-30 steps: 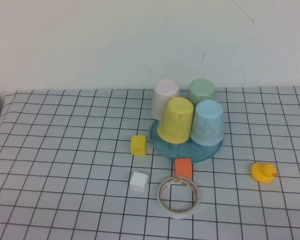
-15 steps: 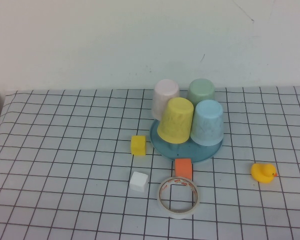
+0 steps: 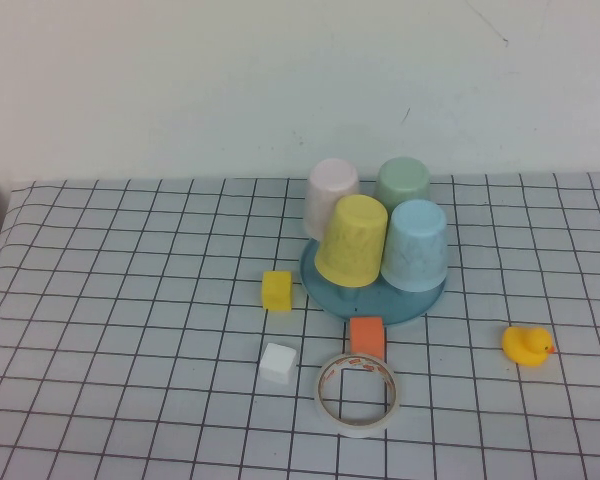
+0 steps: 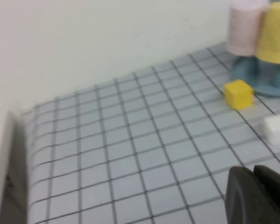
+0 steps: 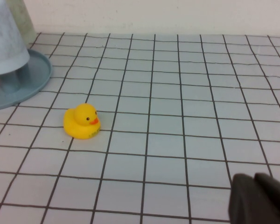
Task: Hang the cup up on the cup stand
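At table edge, left gripper (image 4: 255,193): dark fingers pressed together, nothing between them, well above the gridded table (image 3: 130,300), well apart from the stand; only the tips show, cut off at the corner of its wrist view.
Right gripper (image 5: 259,198): fingers closed, empty, well above the grid near the rubber duck (image 5: 82,122); only the tips in view, the rest cut off.
High view arms: neither arm nor gripper appears there.
Cup (image 3: 415,245): sky-blue, upside down on the cup stand (image 3: 325,283), on its right front side, just beside the yellow cup (image 3: 352,240).
Other cups: pink cup (image 3: 330,195) and pale green cup (image 3: 403,182) behind, also inverted, partly hidden by the front two.
Hidden: pegs mostly covered by cups; only the teal dish and a peg base show.
Around the stand: yellow block (image 3: 276,290) to its left, orange block (image 3: 366,335) touching the front rim, white block (image 3: 277,361) and tape roll (image 3: 356,394) nearer.
Writing: red marks inside the tape roll's core, too small to read.
Blur: left wrist view soft; cups there cut off at the edge.
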Controlling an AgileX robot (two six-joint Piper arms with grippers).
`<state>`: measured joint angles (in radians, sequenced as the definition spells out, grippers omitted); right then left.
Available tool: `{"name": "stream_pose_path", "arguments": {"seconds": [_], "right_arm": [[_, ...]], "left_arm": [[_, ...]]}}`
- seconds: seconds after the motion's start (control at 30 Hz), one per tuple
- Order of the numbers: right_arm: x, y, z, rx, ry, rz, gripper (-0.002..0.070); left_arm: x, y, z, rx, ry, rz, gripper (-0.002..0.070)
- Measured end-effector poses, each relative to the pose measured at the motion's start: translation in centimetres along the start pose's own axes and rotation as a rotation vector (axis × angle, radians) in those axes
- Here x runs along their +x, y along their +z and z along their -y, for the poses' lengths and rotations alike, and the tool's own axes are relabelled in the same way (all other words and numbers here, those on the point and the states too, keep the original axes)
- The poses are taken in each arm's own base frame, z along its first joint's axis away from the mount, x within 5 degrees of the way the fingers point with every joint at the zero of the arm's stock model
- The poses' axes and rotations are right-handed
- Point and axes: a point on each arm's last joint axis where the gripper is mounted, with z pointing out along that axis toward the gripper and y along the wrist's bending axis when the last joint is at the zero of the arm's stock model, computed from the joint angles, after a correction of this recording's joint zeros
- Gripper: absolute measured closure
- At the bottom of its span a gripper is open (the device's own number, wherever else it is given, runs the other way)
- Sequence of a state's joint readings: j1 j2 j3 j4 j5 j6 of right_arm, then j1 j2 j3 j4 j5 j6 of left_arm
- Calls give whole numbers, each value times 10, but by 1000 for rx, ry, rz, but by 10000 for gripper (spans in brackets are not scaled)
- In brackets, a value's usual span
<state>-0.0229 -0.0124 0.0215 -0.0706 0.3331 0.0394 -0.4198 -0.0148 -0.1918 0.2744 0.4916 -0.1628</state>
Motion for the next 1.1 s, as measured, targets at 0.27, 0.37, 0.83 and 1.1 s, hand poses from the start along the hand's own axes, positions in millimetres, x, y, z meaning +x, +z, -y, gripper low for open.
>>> {"name": "stream_pose_path", "arguments": {"seconds": [0.27, 0.37, 0.83, 1.1], "right_arm": [[0, 0, 0, 0, 0, 0, 678], [0, 0, 0, 0, 0, 0, 678], [0, 0, 0, 1, -1, 0, 678], [0, 0, 0, 1, -1, 0, 678]], "left_arm": [[12, 9, -5, -228, -115, 58, 677], [22, 13, -6, -278, -165, 51, 677], [44, 23, -4, -277, -228, 38, 677], [50, 23, 2, -195, -208, -39, 677]]}}
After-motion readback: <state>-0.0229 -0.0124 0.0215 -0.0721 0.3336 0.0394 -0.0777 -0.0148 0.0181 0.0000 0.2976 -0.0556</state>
